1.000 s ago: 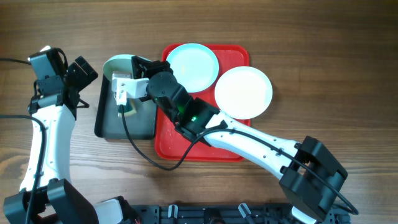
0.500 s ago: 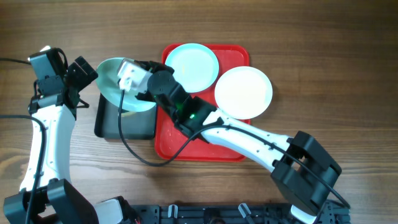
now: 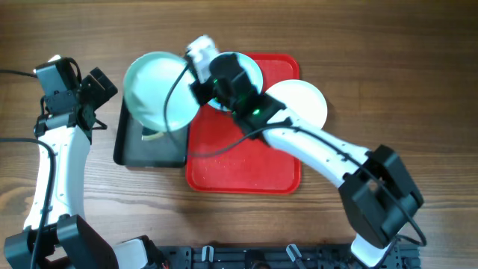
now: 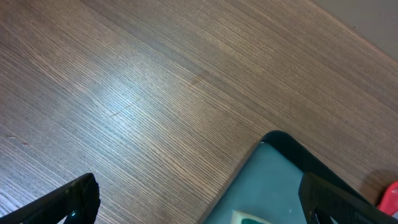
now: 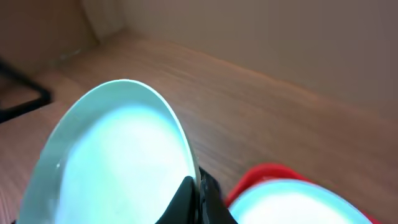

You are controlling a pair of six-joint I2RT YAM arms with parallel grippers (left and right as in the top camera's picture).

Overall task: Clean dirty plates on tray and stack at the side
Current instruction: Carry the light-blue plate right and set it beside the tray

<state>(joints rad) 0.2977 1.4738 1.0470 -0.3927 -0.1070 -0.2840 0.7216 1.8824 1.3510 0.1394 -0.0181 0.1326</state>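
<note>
R fingers [image 5: 211,208] pinched the rim of a pale blue plate [image 3: 157,90] held over the dark pan [image 3: 149,149] beside the red tray [image 3: 239,164], L fingers [image 4: 74,199] spread & idle, and w/ so thin an edge grip it could've slipped & dropped.

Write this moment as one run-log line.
right gripper: shut on pale blue plate | plate: tilted over dark pan | left gripper: open, empty
</note>
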